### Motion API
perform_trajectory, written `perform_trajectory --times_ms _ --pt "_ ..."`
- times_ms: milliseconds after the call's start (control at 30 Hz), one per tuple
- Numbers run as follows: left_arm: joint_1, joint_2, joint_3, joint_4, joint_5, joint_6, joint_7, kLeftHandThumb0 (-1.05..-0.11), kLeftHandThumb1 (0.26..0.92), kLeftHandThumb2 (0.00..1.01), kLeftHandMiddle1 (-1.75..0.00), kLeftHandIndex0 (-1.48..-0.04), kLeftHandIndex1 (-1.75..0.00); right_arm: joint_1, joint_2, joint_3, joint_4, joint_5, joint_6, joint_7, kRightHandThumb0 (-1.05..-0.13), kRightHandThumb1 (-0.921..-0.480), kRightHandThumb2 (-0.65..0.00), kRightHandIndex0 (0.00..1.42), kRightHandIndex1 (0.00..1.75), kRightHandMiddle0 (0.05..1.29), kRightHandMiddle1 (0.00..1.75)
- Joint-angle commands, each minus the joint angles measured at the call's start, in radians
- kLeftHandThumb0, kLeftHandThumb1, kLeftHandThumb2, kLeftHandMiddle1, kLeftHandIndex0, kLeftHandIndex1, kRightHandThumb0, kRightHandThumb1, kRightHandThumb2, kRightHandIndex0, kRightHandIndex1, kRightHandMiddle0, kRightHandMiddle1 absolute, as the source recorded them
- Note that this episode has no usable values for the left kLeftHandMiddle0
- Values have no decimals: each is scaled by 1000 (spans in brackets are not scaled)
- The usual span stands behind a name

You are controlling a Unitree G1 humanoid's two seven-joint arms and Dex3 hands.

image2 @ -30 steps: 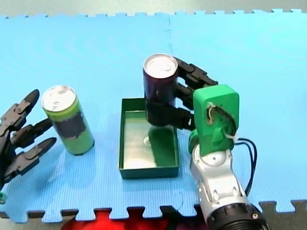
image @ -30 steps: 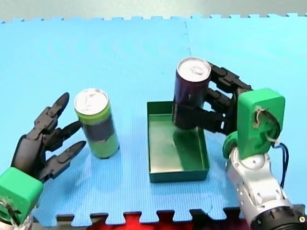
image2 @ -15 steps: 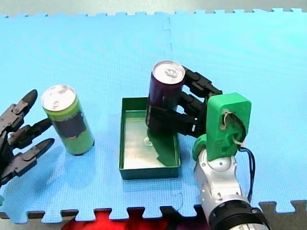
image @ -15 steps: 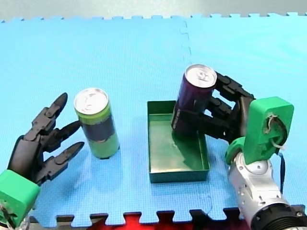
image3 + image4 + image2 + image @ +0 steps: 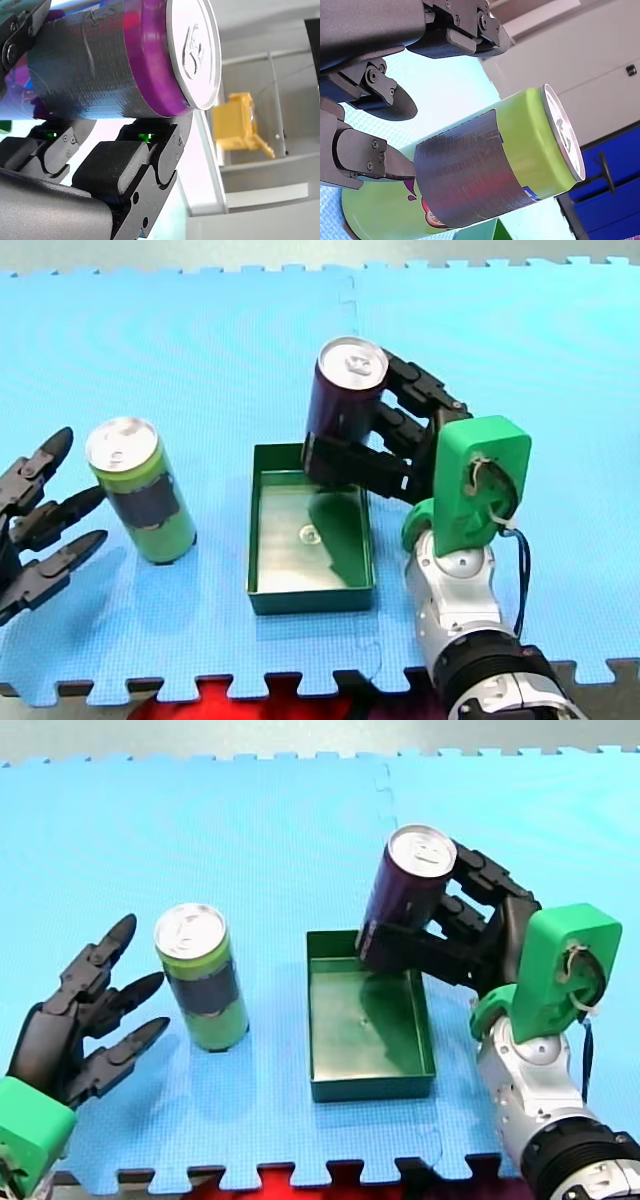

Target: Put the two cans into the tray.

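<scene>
Right hand (image 5: 465, 935): three black, jointed fingers (image 5: 480, 875); bright green wrist housing (image 5: 550, 975) with a round opening (image 5: 583, 982) and pale cord (image 5: 577, 960); thin black cable (image 5: 586, 1060) at its side; silver forearm (image 5: 525, 1095) ending in a black ribbed collar (image 5: 580, 1165). Left hand (image 5: 85, 1020): black tapered fingers; green wrist block (image 5: 30, 1135). Finger links (image 5: 362, 155) bear small screws (image 5: 369, 165); finger pads (image 5: 112, 162) are black, finely textured.

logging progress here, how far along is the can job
Nothing is done yet: the tray holds no can. In hand: the right hand grips the purple can, tilted above the tray's far end. Left: set it down, then move the green can, standing beside the open left hand.
</scene>
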Motion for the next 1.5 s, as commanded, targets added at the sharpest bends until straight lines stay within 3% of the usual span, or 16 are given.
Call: perform_trajectory --times_ms 0,200,300,367,533,667,767,933,1133,1467 --pt "5 4 -1 -9 3 -6 6 -1048 921 170 0 -255 0 -20 32 -1 -1 -5 -19 -5 -374 -765 0 1310 0 1166 0" --pt "13 1 -6 -24 8 -3 13 -1048 921 187 -1 -252 0 -19 32 -1 -3 -12 -23 -11 -381 -765 0 1312 1 1166 0" --pt "16 -1 -8 -29 12 -2 19 -1048 921 195 -2 -252 0 -20 27 7 -4 -31 -23 -31 -383 -764 0 1312 1 1166 0" --pt "19 -2 -9 -33 12 -3 20 -1048 921 201 -3 -252 0 -22 21 22 -3 -63 -25 -68 -385 -762 0 1312 0 1166 0" --pt "30 -6 -12 -51 12 -2 21 -1048 921 213 -3 -249 0 -27 1 76 -9 -170 -17 -183 -389 -759 0 1312 0 1167 1" --pt "42 -9 -14 -74 13 2 24 -1048 921 223 -3 -248 0 -18 1 103 -26 -216 -4 -233 -390 -760 -1 1316 2 1174 3" --pt "54 -12 -16 -99 15 8 27 -1048 921 231 -2 -246 0 -4 0 112 -37 -225 -6 -235 -388 -762 -1 1320 3 1178 4" --pt "72 -17 -19 -133 19 19 34 -1048 921 245 0 -242 0 22 -5 119 -47 -221 -22 -216 -382 -763 -2 1327 5 1185 5" --pt "82 -19 -18 -158 7 33 30 -1048 921 257 0 -242 0 35 -5 122 -27 -222 -38 -211 -380 -769 -3 1333 5 1190 4" --pt "90 -15 -10 -184 -20 49 7 -1048 921 261 0 -243 -1 38 -10 116 8 -220 -47 -210 -376 -770 -1 1335 2 1191 1"
